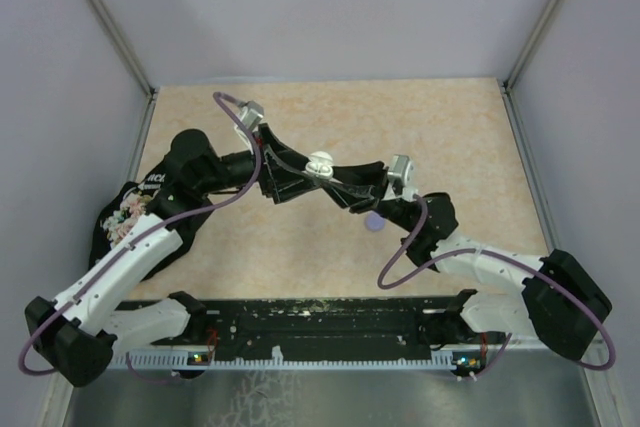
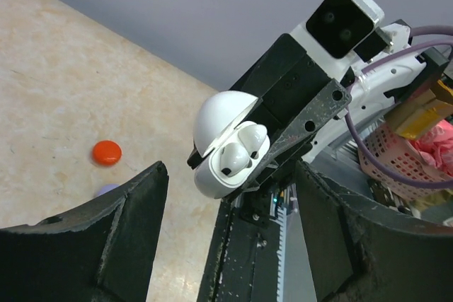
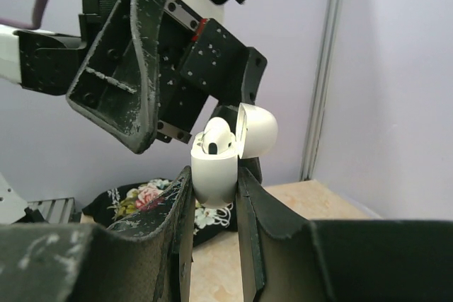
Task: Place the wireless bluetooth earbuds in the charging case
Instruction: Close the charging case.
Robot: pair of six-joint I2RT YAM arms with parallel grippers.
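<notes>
- Where the two arms meet above the middle of the table (image 1: 460, 127), the top view shows the white charging case (image 1: 320, 161) held off the surface between them. A lilac piece (image 1: 374, 221) lies on the table just to their near side, and a floral bag (image 1: 125, 212) sits at the left edge.
- From the left wrist, the left gripper (image 2: 230, 175) is spread wide with nothing between its fingers, facing the case. The lid (image 2: 216, 114) is hinged up and two white earbuds (image 2: 232, 157) sit in the wells; I cannot tell whether they are fully seated. A red disc (image 2: 107, 152) lies on the table at the left.
- From the right wrist, the right gripper (image 3: 214, 183) pinches the case's lower body from both sides.
- The case looks light, rigid and glossy, so probably slippery. Its body sides are the place to hold it, not the lid. An earbud, tiny and smooth, calls for a gentle pinch.
</notes>
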